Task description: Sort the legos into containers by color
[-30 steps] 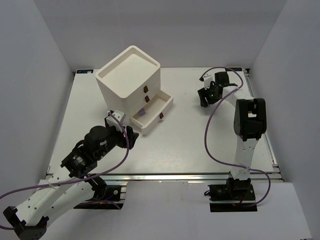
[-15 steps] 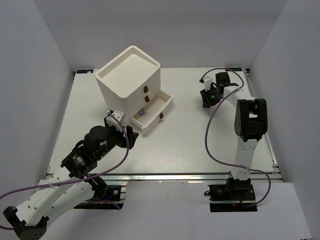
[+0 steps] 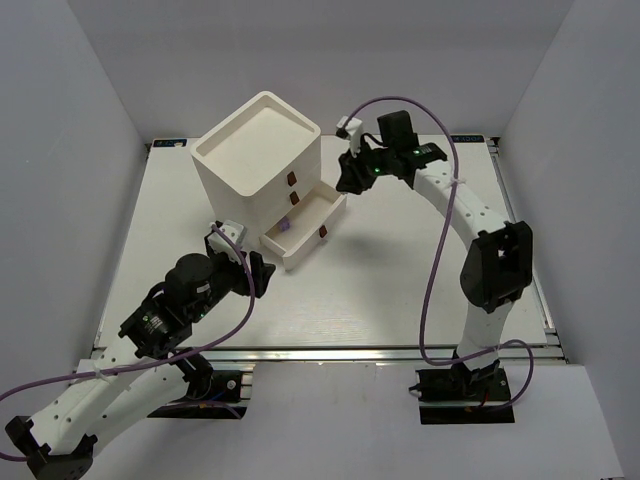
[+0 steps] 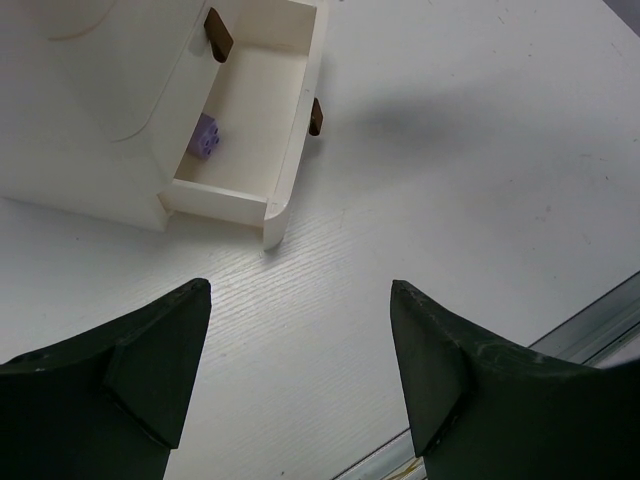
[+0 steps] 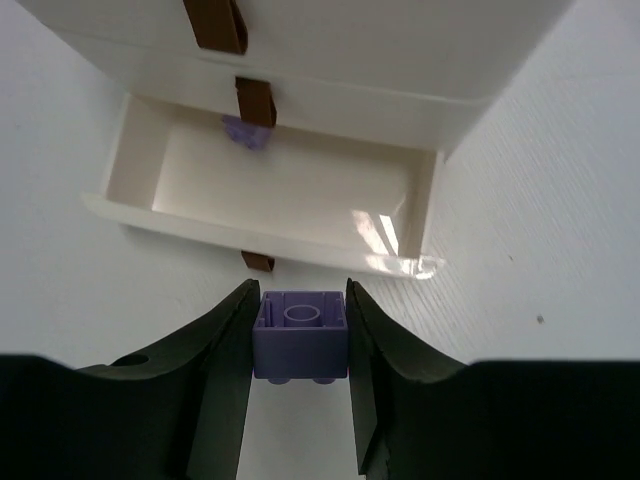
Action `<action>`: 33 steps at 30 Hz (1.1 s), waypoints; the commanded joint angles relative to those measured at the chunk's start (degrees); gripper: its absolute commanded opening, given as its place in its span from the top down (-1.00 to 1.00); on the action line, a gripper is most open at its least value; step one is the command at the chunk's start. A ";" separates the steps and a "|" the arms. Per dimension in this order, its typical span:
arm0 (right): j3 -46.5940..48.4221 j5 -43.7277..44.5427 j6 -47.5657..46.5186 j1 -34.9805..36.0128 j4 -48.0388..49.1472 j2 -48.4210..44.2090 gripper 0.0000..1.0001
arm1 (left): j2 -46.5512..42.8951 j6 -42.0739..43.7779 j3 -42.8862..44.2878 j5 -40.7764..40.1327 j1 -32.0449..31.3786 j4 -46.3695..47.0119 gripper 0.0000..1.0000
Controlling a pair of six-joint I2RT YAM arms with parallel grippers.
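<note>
The right gripper (image 5: 298,330) is squeezed on a pale purple lego (image 5: 300,348). It holds it up just beside the open bottom drawer (image 5: 180,222), near the back edge of the table (image 3: 400,290). Another purple lego (image 5: 245,132) lies inside, so I think this one belongs there too. The left gripper (image 4: 300,340) hangs wide apart, holding nothing.

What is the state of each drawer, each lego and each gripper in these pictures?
Bottom drawer: pulled open.
Middle drawer: shut.
Top drawer: shut.
Loose purple lego: lying in the bottom drawer, at its back end.
Held purple lego: clamped between the fingers, near the bottom drawer.
Right gripper: shut on the held purple lego.
Left gripper: open, empty.
</note>
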 commanded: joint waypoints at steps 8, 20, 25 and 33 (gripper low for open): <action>11.27 4.39 4.61 6.68 2.12 12.65 0.54 | 0.65 -0.24 -0.41 -1.69 -0.23 0.04 -0.65; 9.02 4.92 6.28 7.57 3.17 11.44 -0.28 | 0.12 -0.42 -0.41 -2.31 -0.23 -0.05 -0.66; 1.19 7.99 9.97 6.52 4.14 4.77 1.00 | -0.32 -0.50 -0.32 -2.39 -0.23 -0.13 -0.66; -21.32 11.86 14.10 4.84 11.25 -1.32 1.00 | -2.78 -0.42 -0.50 -2.39 -0.23 0.30 -0.66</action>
